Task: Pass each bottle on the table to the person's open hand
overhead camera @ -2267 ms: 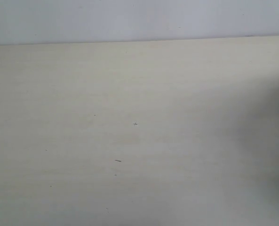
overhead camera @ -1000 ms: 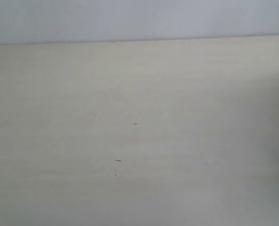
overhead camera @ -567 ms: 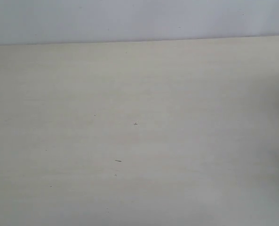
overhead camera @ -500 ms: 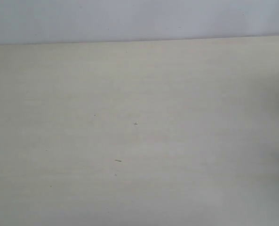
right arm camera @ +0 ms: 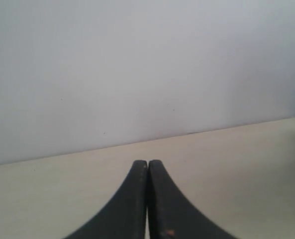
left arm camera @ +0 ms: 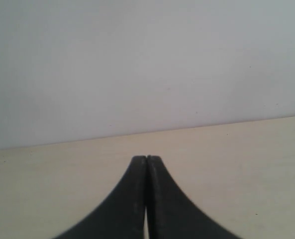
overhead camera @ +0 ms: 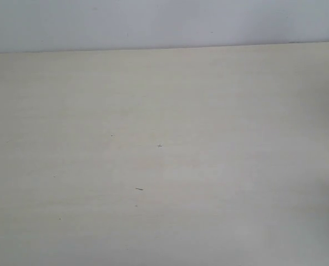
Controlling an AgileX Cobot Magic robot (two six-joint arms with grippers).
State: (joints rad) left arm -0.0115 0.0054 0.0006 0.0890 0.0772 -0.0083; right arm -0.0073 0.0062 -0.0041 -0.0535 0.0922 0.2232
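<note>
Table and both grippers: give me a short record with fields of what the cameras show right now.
table: pale cream, faint grain
marks: small dark dash and a few specks
wall: plain pale grey, behind the table's far edge
bottles: none visible in any view
person's open hand: not in view
left gripper: shut, nothing between the fingers
right gripper: shut, nothing between the fingers

Right gripper (right arm camera: 147, 167) pressed closed — above the table (right arm camera: 246, 164), wall (right arm camera: 137, 64) behind
</note>
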